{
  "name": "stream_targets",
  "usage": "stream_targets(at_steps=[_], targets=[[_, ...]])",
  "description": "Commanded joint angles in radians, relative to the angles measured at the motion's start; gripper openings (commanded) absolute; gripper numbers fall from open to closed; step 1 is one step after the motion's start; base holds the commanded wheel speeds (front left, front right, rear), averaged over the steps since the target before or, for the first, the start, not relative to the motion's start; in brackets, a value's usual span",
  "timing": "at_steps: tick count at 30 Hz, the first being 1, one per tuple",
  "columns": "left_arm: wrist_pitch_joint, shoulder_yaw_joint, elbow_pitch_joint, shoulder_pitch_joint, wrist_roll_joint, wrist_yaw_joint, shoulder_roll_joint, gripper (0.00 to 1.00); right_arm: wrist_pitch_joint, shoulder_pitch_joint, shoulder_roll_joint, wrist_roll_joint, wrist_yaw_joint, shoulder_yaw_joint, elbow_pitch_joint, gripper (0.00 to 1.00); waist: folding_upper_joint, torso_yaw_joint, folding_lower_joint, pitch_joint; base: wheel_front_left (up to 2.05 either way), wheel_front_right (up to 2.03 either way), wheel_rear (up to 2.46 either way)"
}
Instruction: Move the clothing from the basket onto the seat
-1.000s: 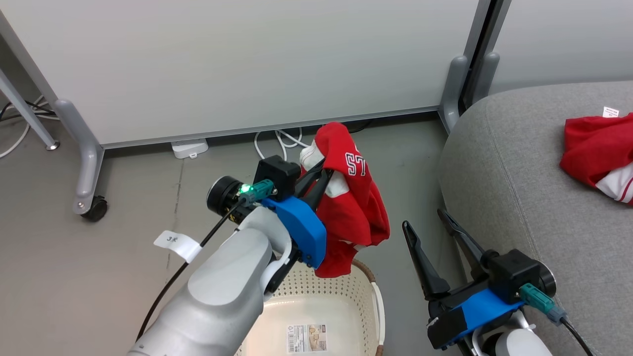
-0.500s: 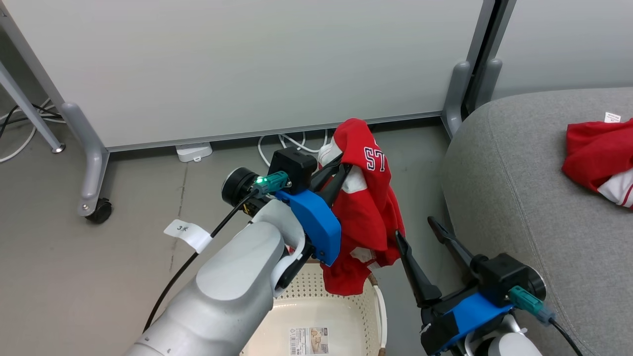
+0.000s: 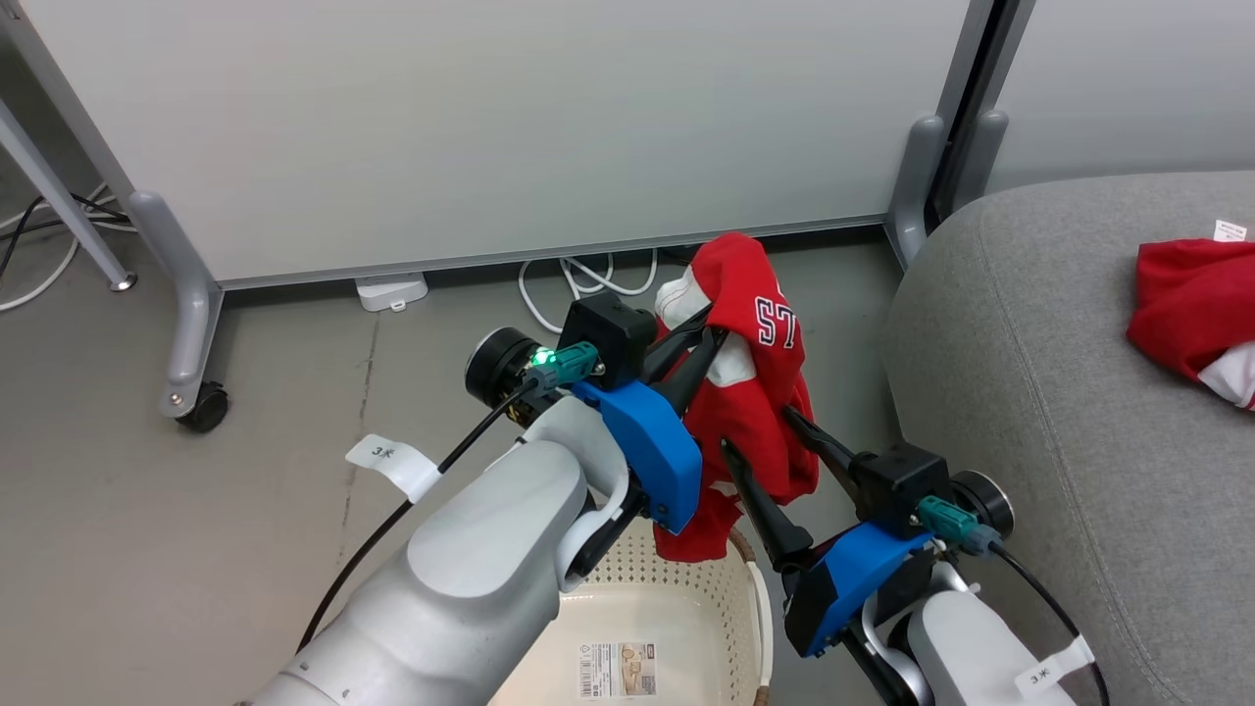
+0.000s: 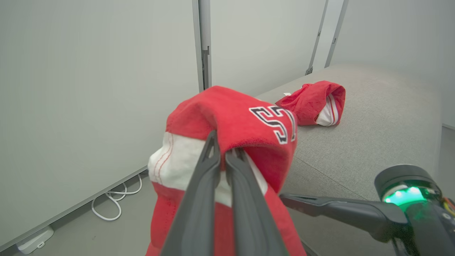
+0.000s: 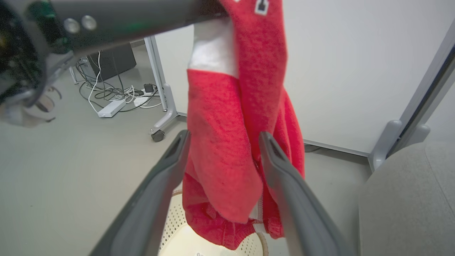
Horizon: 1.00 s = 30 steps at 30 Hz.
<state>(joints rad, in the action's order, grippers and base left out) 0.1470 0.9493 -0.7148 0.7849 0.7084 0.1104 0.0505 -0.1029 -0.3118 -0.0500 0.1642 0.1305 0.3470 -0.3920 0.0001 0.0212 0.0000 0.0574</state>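
Head view, my log from near to far.

1. Cream laundry basket point(image 3: 686, 588), on the floor at the bottom edge.
2. Left gripper point(image 3: 714, 328), fingers clamped tight on the upper fold of a lettered red garment point(image 3: 755, 392), which hangs over the basket's far rim.
3. Right gripper point(image 3: 755, 428), fingers spread wide on either side of the hanging fabric. I see no pinch.
4. Grey seat point(image 3: 1029, 392), to the right, carrying a second red garment point(image 3: 1186, 304) with a white panel, well apart from the first.

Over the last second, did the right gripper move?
Yes. The right gripper has swung to its left, away from the seat edge, and now stands open around the hanging red garment.
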Motion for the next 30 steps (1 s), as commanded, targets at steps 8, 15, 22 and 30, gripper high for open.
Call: stream_targets(at_steps=[8, 15, 22, 30], targets=[[-0.002, 0.051, 0.052, 0.025, 0.034, -0.016, 0.000, 0.00, -0.054, -0.099, -0.001, 0.037, 0.000, 0.037, -0.159, 1.00, -0.0001, 0.015, 0.0000, -0.006, 0.00, 0.00, 0.00], [0.000, 0.076, 0.070, 0.029, 0.048, -0.028, 0.000, 0.00, -0.080, -0.127, -0.001, 0.067, 0.000, 0.059, -0.222, 0.00, -0.0001, 0.012, 0.0000, -0.012, 0.00, 0.00, 0.00], [0.008, 0.088, 0.058, 0.029, 0.056, -0.037, 0.000, 0.00, -0.106, -0.144, -0.001, 0.089, 0.000, 0.066, -0.256, 0.00, -0.0001, 0.000, 0.0000, -0.016, 0.00, 0.00, 0.00], [0.025, 0.094, 0.048, 0.028, 0.063, -0.043, 0.000, 1.00, -0.126, -0.145, -0.001, 0.097, 0.000, 0.068, -0.263, 0.00, -0.0001, -0.004, 0.0000, -0.018, 0.00, 0.00, 0.00]])
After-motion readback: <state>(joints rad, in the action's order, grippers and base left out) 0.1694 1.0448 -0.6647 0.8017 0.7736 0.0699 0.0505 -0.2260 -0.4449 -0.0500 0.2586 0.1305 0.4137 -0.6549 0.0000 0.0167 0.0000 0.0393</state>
